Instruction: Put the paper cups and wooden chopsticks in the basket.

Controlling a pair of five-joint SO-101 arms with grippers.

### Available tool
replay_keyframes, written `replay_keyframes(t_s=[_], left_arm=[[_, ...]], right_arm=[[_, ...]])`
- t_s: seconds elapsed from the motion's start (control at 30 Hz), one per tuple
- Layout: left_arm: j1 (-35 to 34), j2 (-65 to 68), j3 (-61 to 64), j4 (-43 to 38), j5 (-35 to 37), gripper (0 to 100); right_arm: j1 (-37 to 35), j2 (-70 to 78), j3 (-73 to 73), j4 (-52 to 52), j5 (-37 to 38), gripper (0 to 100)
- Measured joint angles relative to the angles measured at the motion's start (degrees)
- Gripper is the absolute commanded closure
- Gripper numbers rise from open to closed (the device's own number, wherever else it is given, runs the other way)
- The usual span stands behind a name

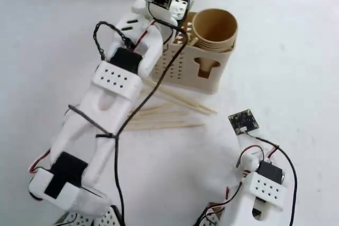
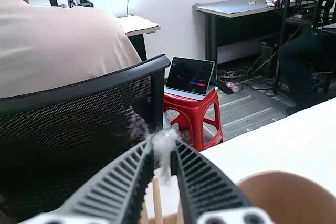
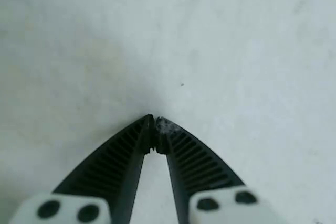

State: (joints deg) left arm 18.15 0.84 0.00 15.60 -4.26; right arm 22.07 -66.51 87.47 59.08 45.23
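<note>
The left gripper (image 2: 163,149) is open a crack, empty. The chopsticks (image 1: 175,125) at six o'clock from the basket (image 1: 212,75) look light and roll easily; pinch the middle.

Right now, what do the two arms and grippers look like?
The left arm and right arm have white shells, black servo blocks, perforated panels, black and red cables, a square black camera board per wrist. The left gripper and right gripper are black, ribbed, on white mounts.

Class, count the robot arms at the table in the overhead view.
2. The left arm lies stretched across to the basket. The right arm sits folded at the picture's lower right. None seems hidden.
</note>
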Motion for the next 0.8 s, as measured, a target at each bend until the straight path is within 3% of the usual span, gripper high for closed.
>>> replay_keyframes(t_s=[0.13, 0.37, 0.47, 0.67, 0.8], left_arm=[[-0.35, 0.09, -0.26, 0.26, 0.0, 92], [-4.92, -2.81, -0.26, 8.35, 0.0, 92], [-10.73, -6.42, -0.26, 16.35, 0.0, 92], [-26.2, -7.74, -0.18, 40.18, 0.0, 92], [-32.35, -3.6, 3.87, 47.21, 0.09, 92]], right_arm=[[0.0, 0.0, 0.0, 0.0, 0.0, 98.1], [0.0, 0.0, 0.0, 0.0, 0.0, 98.1], [0.0, 0.0, 0.0, -0.18, 0.0, 98.1], [-0.35, 0.0, -1.67, -7.65, -0.09, 98.1], [-6.51, 0.09, -9.67, -3.25, 0.0, 96.4]])
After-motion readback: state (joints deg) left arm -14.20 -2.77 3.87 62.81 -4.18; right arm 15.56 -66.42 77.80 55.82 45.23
